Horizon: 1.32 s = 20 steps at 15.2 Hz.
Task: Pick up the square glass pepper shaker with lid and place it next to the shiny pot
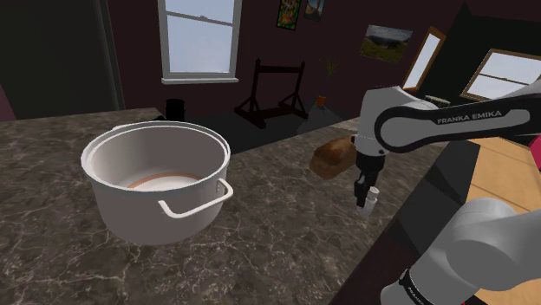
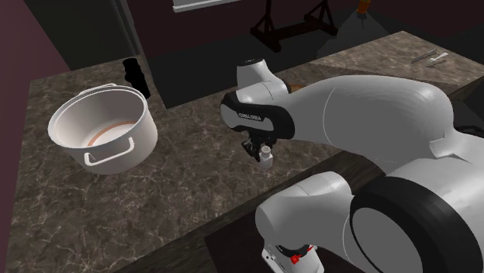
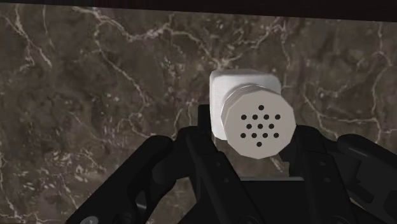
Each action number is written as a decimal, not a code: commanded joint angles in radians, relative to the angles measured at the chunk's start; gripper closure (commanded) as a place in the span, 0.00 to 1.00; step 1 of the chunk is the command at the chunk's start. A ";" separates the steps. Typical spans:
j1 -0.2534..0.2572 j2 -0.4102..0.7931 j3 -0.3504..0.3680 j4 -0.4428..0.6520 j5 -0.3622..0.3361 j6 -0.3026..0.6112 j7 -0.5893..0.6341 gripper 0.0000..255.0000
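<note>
Near the dark veined counter's (image 1: 260, 247) edge, by a brown loaf-like lump (image 1: 334, 158), the gripper (image 1: 361, 199) has both fingers clamped on the white square pepper shaker (image 3: 251, 111) w/ round perforated lid. Shaker is well apart from the big grey pot (image 1: 130, 206), which stands toward shoulder view's left.

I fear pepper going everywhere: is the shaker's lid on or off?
On. The wrist view shows the round, holed lid seated on top of the white shaker.
</note>
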<state>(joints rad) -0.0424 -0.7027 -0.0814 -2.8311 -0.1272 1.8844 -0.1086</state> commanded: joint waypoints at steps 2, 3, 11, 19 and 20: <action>0.001 -0.025 0.003 0.030 0.004 -0.056 -0.003 1.00; 0.001 -0.032 0.004 0.040 0.005 -0.072 -0.004 1.00; 0.004 -0.068 0.011 0.129 0.013 -0.197 -0.012 1.00; 0.005 -0.083 0.018 0.228 0.019 -0.311 -0.019 1.00; 0.005 -0.084 0.019 0.241 0.020 -0.324 -0.020 1.00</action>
<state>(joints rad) -0.0381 -0.7830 -0.0650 -2.6031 -0.1097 1.5765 -0.1293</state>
